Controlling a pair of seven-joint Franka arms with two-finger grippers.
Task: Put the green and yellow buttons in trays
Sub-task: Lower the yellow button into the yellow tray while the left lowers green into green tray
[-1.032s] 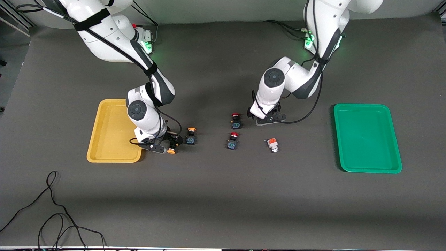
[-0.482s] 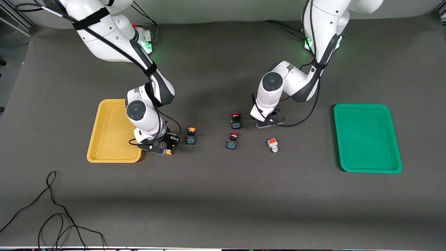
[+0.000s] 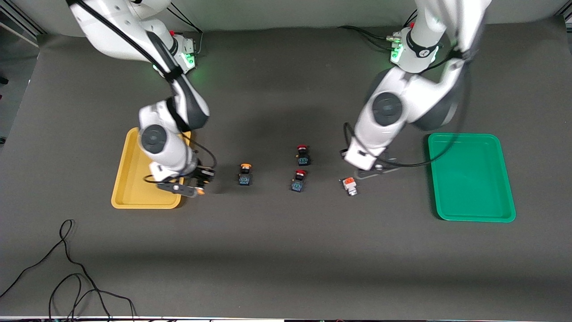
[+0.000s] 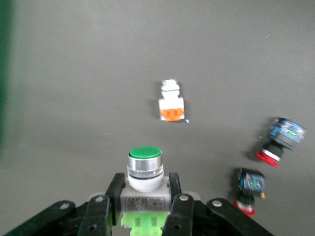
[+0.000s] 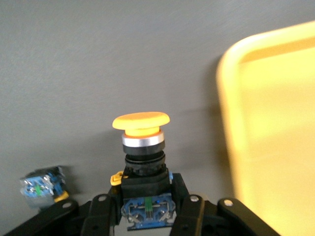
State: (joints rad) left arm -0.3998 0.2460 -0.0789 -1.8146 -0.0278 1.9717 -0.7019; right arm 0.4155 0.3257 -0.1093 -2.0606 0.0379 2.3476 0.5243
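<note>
The right gripper [image 3: 190,188] is clamped on a yellow-capped button [image 5: 141,142], holding it by its black-blue body with the cap pointing outward, so the cap stays clear of the fingers. It hangs over the edge of the yellow tray [image 3: 129,179] that faces the table's middle, probably on the way to a drop inside. A second yellow-capped button [image 3: 244,175] lies on the mat, near the yellow tray on the side toward the left arm's end. The left gripper [image 4: 145,206] pinches the green-capped button [image 4: 144,169] by its white-silver body, cap forward. In the front view it is over the mat between the loose buttons and the green tray [image 3: 470,176], which is bare, so the carry seems about half done. Toward the yellow tray from the green one, a white-capped button [image 3: 350,185] lies tipped on its side. Two red-capped buttons [image 3: 302,154] sit closer still to the yellow tray and are no part of the job.
</note>
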